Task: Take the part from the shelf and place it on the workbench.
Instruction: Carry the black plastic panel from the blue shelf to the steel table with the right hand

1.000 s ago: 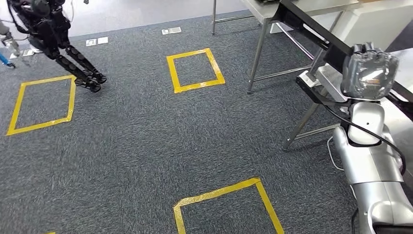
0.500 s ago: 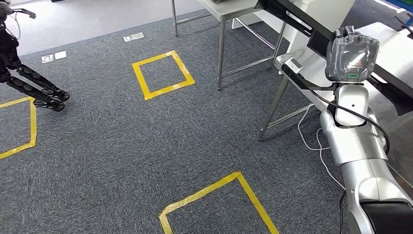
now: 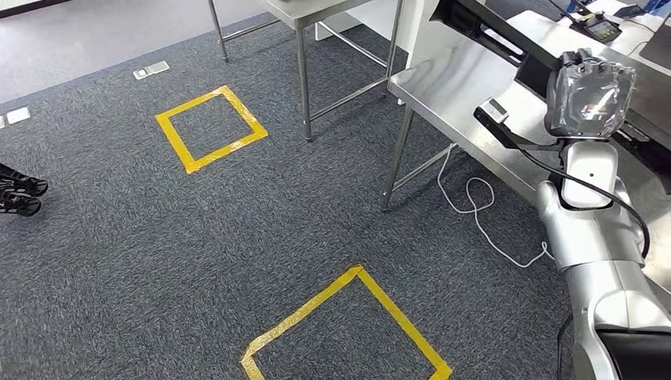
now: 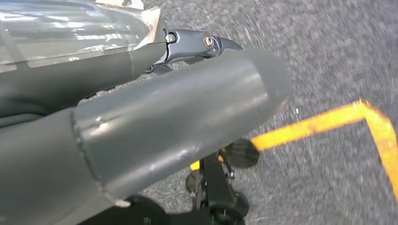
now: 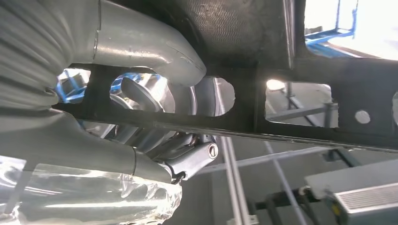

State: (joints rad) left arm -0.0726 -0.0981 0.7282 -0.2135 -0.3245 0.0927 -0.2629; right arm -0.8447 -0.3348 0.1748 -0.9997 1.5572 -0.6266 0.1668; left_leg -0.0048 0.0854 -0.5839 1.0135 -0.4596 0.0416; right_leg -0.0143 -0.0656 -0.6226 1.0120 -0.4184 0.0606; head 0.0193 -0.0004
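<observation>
Grey carpet (image 3: 158, 261) bears two yellow squares (image 3: 210, 128); right hand (image 3: 589, 99) grips one black part (image 3: 506, 47).

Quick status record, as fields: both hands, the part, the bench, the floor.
right hand: raised, grips the part
part: long black frame with cut-outs, not yet set down
bench: steel, ahead on the right
left hand: low over the carpet, grip unclear
floor: grey carpet, yellow tape squares, white cable by the bench
</observation>
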